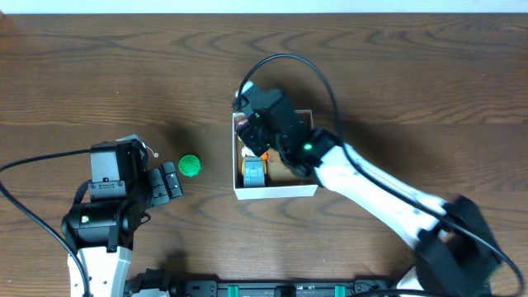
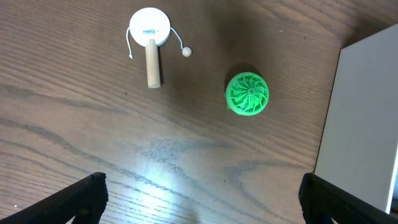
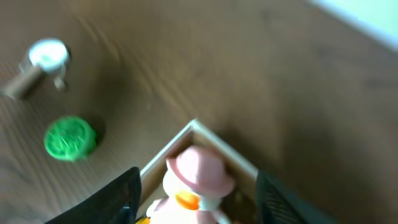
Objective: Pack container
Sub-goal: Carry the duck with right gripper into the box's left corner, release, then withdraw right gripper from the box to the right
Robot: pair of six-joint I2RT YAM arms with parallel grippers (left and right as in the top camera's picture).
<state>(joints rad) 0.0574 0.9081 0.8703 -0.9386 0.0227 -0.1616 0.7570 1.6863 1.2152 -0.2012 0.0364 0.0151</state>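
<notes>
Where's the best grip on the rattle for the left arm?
Grip the rattle by its wooden handle, from straight above, jaws across it. It lies flat; the handle is a narrow straight cylinder, the round head is wider, with strung beads beside it.

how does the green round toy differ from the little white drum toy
The green round toy is ribbed with no handle; the white drum toy is smooth-faced with a wooden stick and two beaded strings. The green one lies nearer the container. Both lie on the table, outside it.
</notes>
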